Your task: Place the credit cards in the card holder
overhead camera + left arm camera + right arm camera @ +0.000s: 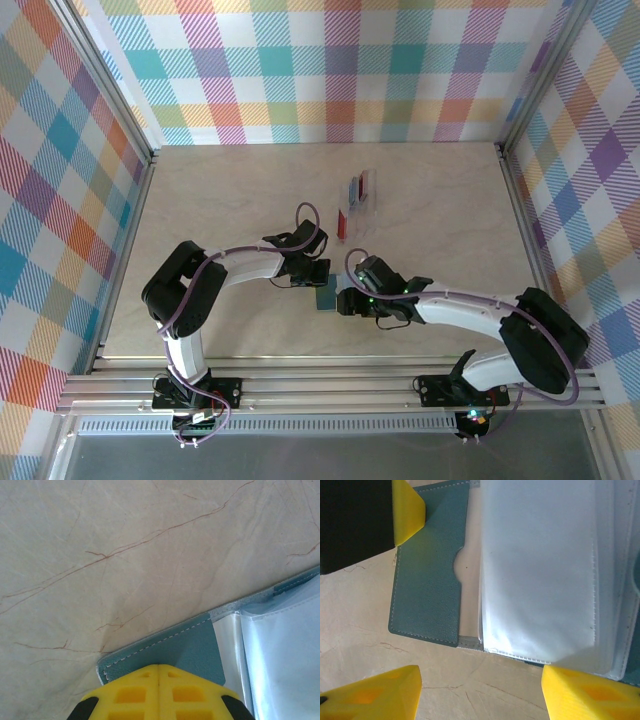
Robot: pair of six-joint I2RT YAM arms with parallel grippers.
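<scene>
Right now the card holder (pixel 427 580) lies open on the bench (pixel 125 545) between the two arms, with its teal flap to one side and its clear sleeves (pixel 540 570) spread beside it. The left fingers (pixel 130 695) are pressed together, their tips resting on a corner of the teal flap. The right fingers (pixel 375 695) stand wide apart at the holder's edge by the sleeves, gripping nothing. Farther up the bench, well apart from the holder, lie the credit cards (pixel 343 224) — a red one nearest, red and blue just beyond.
</scene>
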